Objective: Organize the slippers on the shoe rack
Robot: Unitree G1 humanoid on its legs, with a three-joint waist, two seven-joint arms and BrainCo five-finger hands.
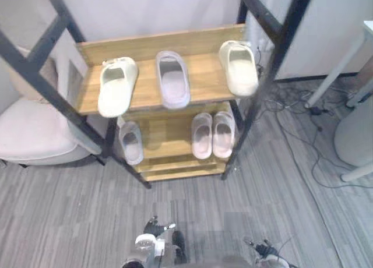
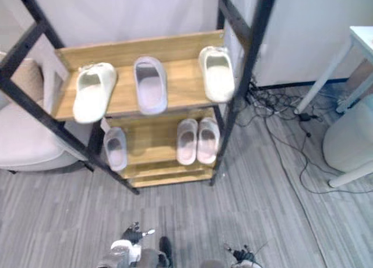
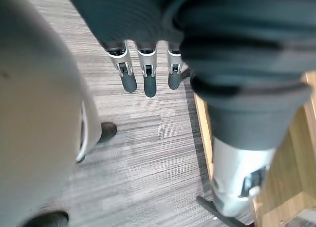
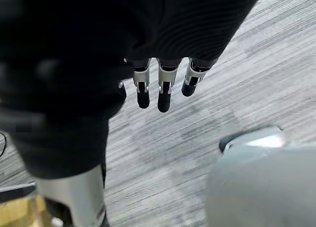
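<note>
The wooden shoe rack [image 1: 204, 38] with a black frame stands ahead of me. Its top shelf holds a cream slipper [image 1: 118, 85] at the left, a lilac slipper [image 1: 172, 79] in the middle and a second cream slipper [image 1: 239, 67] at the right edge. On the lower shelf lie a lone lilac slipper [image 1: 131, 142] at the left and a pale pink pair [image 1: 213, 134] side by side at the right. My left hand [image 3: 148, 75] hangs low over the grey floor, fingers straight and empty. My right hand [image 4: 163, 91] hangs the same way, open, holding nothing.
A pale cushioned chair [image 1: 29, 131] stands left of the rack. White table legs [image 1: 338, 67] and a round white base [image 1: 356, 134] are at the right, with cables [image 1: 294, 113] on the floor between them and the rack. Grey striped floor lies before the rack.
</note>
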